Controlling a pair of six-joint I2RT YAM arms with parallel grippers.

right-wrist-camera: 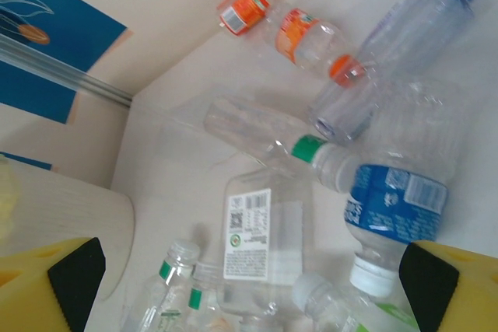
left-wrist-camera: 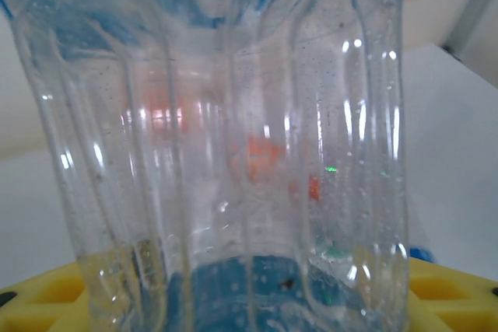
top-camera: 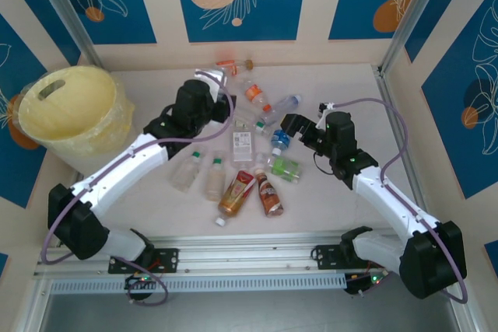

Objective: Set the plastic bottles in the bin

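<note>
The overhead view placed the bin [top-camera: 93, 126] at the far left corner of the worktop [top-camera: 342, 83], well apart from the bottles strewn across the middle. Those included a brown-labelled pair [top-camera: 253, 193] lying with their long axes roughly near-to-far.

The left wrist view was taken up by a clear ribbed bottle [left-wrist-camera: 226, 153], its ribs running bottom to top of the frame. From above, this bottle [top-camera: 214, 75] was just a pale glint beyond the wrist, near the far wall. I could not tell which end carried the cap. The left tool [left-wrist-camera: 245, 301] [top-camera: 204, 89] was clamped on it, a yellow finger [left-wrist-camera: 39, 305] showing at either side of its base.

The right wrist view gave the labels. A blue-labelled bottle [right-wrist-camera: 393, 207] lay with its white cap toward the camera, and a flat bottle with a white label [right-wrist-camera: 261, 235] lay beside it. Two orange-labelled ones [right-wrist-camera: 280, 25] lay farther off. The right tool [right-wrist-camera: 253, 285] [top-camera: 292, 128] was spread wide apart above them, gripping nothing.
</note>
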